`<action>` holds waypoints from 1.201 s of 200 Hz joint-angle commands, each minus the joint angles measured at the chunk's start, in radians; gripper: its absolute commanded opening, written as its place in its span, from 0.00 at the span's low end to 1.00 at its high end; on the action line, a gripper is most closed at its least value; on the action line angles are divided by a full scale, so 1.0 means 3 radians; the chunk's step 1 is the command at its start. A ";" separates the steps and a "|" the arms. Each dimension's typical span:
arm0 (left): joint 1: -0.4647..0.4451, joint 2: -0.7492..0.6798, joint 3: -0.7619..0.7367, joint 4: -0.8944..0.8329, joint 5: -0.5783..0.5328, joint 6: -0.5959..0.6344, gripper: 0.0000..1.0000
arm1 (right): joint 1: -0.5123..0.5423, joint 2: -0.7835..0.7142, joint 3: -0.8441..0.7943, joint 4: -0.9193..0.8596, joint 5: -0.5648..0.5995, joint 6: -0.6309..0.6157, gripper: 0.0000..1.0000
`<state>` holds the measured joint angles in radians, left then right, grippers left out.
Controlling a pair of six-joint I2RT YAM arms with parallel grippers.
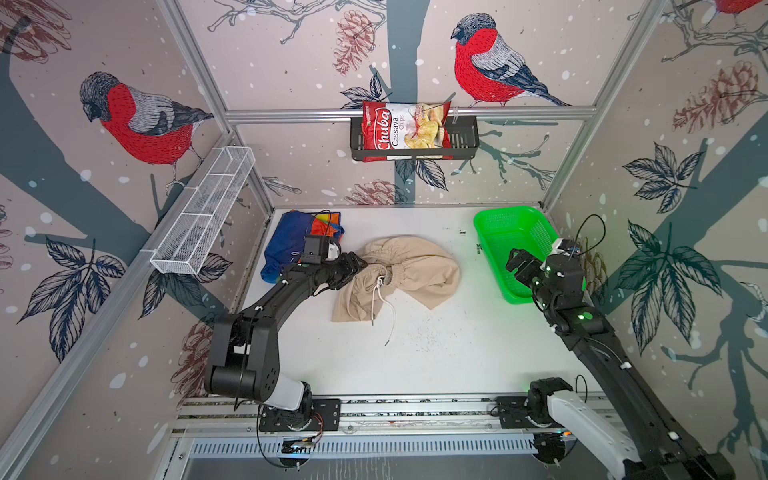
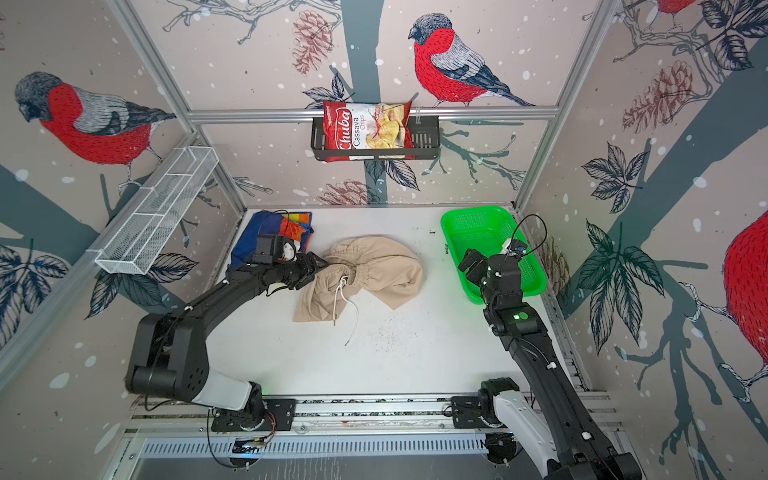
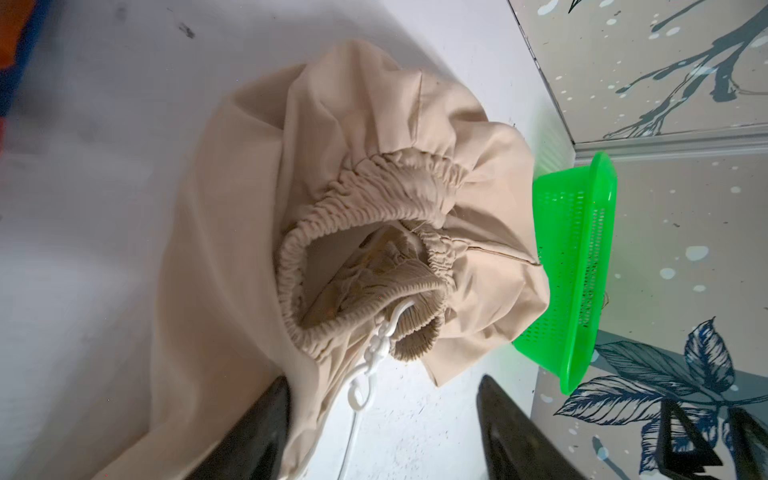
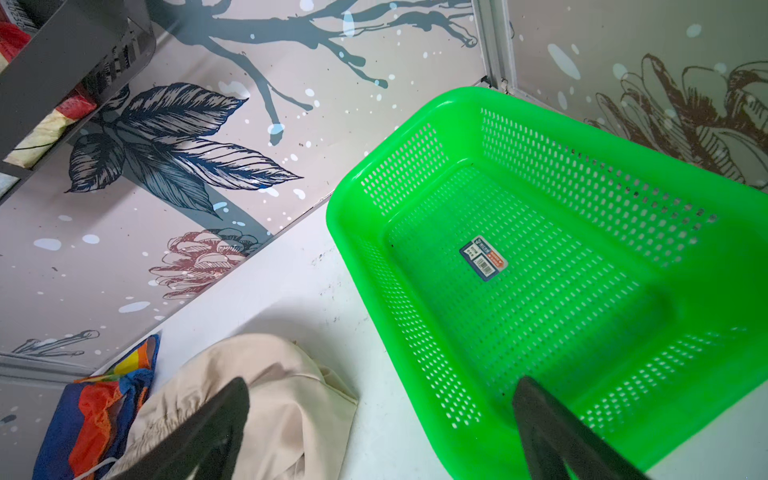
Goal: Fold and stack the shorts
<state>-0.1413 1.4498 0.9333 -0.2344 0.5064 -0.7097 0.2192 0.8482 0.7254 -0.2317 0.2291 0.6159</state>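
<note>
- While the left fingers (image 1: 360,262) stand apart at the edge of the beige shorts (image 1: 415,266), nothing is clamped between them. The left wrist view shows cloth lying against one finger only, with bare worktop (image 1: 436,357) and the white drawstring (image 1: 390,316) in the gap.
- Beige shorts: bunched in a heap in the middle of the worktop, not folded, with the gathered waistband curled into a loop on top. The drawstring trails off toward the near edge.
- Striped shorts (image 1: 291,237): crumpled in the far left corner, just beside the beige pair. The left arm's wrist and camera cover part of them in both top views (so I cannot tell whether the two pairs touch).
- Right fingers (image 1: 514,259): spread wide and holding nothing, hanging over the near left rim of the green basket (image 1: 484,226).
- Basket: in the far right corner against the wall, with a small label on its floor. It is near the beige pair, which lies between it and the striped pair.
- Off the worktop: a bag of chips (image 1: 405,131) sits in a black rack (image 1: 465,143) on the back wall, and a white wire rack (image 1: 203,212) hangs on the left wall.
</note>
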 commanded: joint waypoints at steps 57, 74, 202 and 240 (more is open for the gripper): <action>-0.0867 0.0112 0.0763 -0.0338 -0.0777 0.0594 0.71 | -0.0049 0.0638 -0.0011 0.0395 -0.0171 0.0192 0.99; -0.1067 0.0400 0.0977 -0.0483 -0.1021 0.0675 0.70 | -0.0112 0.0652 -0.0116 0.0622 -0.0407 0.0171 0.99; -0.1189 0.1856 0.1494 -0.0427 -0.1237 0.0518 0.62 | -0.0229 0.1006 -0.0132 0.0546 -0.0684 -0.0105 0.83; -0.1187 0.1783 0.1673 -0.0490 -0.0987 0.0494 0.00 | -0.0238 0.0995 -0.0101 0.0518 -0.0672 -0.0134 0.80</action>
<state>-0.4973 2.0109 1.3914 -0.3828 0.1543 -0.5533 0.1497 1.1496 0.6861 -0.0975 0.0334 0.5972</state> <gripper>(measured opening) 0.149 0.812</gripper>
